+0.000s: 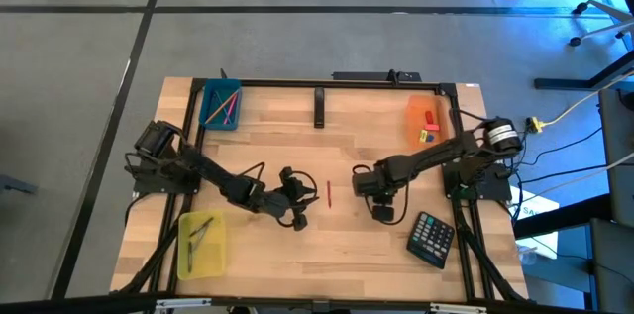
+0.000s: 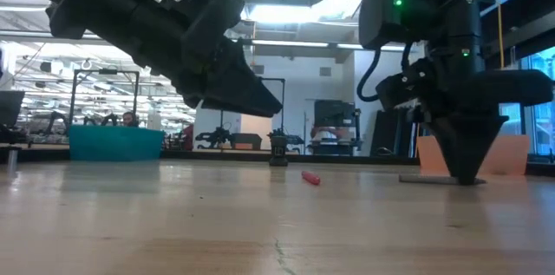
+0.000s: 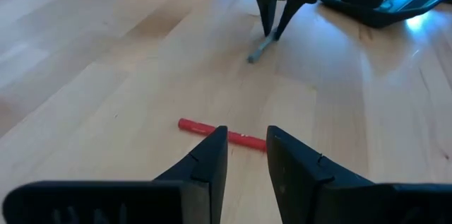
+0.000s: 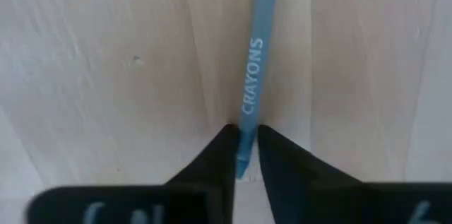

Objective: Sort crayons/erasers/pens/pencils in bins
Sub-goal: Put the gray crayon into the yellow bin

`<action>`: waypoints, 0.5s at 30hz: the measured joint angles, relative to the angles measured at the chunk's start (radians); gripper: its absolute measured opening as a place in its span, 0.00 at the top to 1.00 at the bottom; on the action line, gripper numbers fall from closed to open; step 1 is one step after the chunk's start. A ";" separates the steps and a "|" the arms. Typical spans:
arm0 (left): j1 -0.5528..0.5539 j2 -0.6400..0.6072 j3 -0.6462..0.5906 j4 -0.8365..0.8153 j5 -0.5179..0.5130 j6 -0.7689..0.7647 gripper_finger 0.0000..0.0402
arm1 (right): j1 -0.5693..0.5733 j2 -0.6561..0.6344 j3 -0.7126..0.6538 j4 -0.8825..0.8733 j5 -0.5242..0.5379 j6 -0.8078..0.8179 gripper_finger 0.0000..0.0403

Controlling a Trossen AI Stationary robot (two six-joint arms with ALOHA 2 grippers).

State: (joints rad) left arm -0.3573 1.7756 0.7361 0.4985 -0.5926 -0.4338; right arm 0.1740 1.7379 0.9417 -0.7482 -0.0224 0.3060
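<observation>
A red crayon (image 3: 194,126) lies flat on the wooden table near its middle (image 1: 329,193). My left gripper (image 3: 247,138) hangs open just above and short of it, slanting down, touching nothing. A blue crayon (image 4: 253,61) marked CRAYONS lies flat to the right of it. My right gripper (image 4: 244,143) points straight down, shut on one end of that crayon. It also shows in the left wrist view (image 3: 272,30). The teal bin (image 1: 220,104), the orange bin (image 1: 428,121) with red and yellow erasers, and the yellow bin (image 1: 201,245) stand at the table's sides. My right gripper pinches the blue crayon close to one end (image 4: 242,155) between its two fingertips. The fingers come from above, pointing down, and lie across the crayon. The crayon lies flat on the table, its long free part (image 4: 256,33) stretching away from the fingers.
A black calculator (image 1: 433,238) lies at the near right, close to my right arm. A dark stapler lies at the far middle. The teal bin holds several thin sticks, and so does the yellow bin. The red crayon lies between the two grippers.
</observation>
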 joint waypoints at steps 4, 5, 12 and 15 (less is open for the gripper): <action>0.000 0.000 0.000 0.004 -0.002 -0.001 0.77 | 0.000 0.009 0.004 -0.002 0.009 -0.001 0.94; 0.000 0.000 0.000 0.006 -0.002 -0.001 0.77 | 0.000 0.009 0.004 -0.002 0.008 -0.001 0.95; -0.001 0.000 0.000 0.010 -0.040 -0.001 0.77 | 0.000 0.011 0.014 -0.005 0.013 -0.016 0.90; -0.001 0.000 0.000 0.005 -0.110 0.001 0.77 | -0.001 0.013 0.042 0.026 0.036 -0.053 0.90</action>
State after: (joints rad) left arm -0.3580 1.7756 0.7361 0.5039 -0.7027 -0.4329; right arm 0.1730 1.7508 0.9841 -0.7224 0.0133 0.2529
